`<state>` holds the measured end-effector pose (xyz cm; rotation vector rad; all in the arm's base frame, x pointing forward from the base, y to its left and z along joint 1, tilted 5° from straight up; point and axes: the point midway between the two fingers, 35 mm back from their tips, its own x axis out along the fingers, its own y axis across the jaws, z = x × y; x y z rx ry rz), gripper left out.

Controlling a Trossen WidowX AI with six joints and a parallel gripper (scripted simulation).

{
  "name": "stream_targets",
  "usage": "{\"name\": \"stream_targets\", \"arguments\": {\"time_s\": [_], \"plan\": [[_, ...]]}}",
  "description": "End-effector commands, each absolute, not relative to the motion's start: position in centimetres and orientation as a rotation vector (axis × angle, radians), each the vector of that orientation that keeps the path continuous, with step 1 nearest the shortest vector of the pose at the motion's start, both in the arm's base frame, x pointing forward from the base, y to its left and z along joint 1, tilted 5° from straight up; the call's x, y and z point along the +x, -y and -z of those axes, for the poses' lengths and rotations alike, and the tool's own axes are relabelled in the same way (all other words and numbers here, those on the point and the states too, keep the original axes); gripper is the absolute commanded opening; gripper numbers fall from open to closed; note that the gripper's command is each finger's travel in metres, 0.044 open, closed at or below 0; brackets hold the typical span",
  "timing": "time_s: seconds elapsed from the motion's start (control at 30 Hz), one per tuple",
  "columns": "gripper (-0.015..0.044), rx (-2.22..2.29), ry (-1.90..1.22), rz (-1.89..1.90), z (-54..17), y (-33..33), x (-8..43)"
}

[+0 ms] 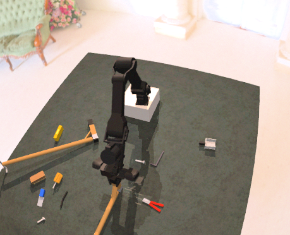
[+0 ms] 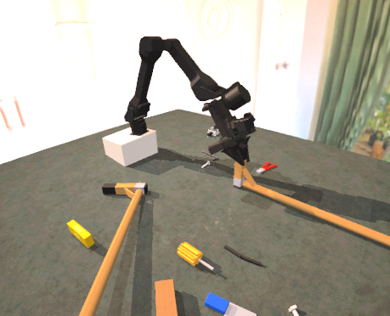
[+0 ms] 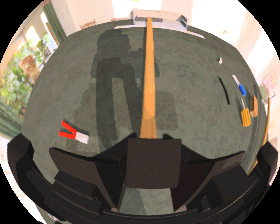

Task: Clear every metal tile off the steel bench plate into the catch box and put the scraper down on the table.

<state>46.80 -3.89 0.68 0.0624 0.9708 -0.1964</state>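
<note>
My tool (image 1: 115, 183) (image 2: 241, 161) (image 3: 153, 162) is pinching the upright grip of the long scraper (image 1: 106, 212) (image 2: 324, 213) (image 3: 149, 85), whose shaft runs out over the worktop (image 1: 184, 126) (image 2: 48, 212) (image 3: 191, 75) toward the pale box (image 3: 161, 19). Held at one end, that long shaft could twist in my pinch, and its far end could ride over tiles or swing wide. I cannot make out any tiles.

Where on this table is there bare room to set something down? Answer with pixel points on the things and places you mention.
Widest: the stretch right of the L-shaped key (image 1: 158, 160), in the top view, around the white-and-black piece (image 1: 210, 144). Another lies between the yellow block (image 1: 58, 132) (image 2: 81, 234) and the white pedestal (image 1: 136, 112) (image 2: 119, 149). Crowded: the near left, with orange block, screwdriver, blue-handled scraper and black rod.
</note>
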Motion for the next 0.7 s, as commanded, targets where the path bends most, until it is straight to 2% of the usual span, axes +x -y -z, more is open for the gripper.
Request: {"name": "stream_targets", "arguments": {"time_s": [0.0, 0.67], "plan": [[0.0000, 0.062, -0.944, 0.196, -1.7, 3.6, 46.5], [0.0000, 0.062, -0.944, 0.195, -1.8, 2.9, 43.5]]}}
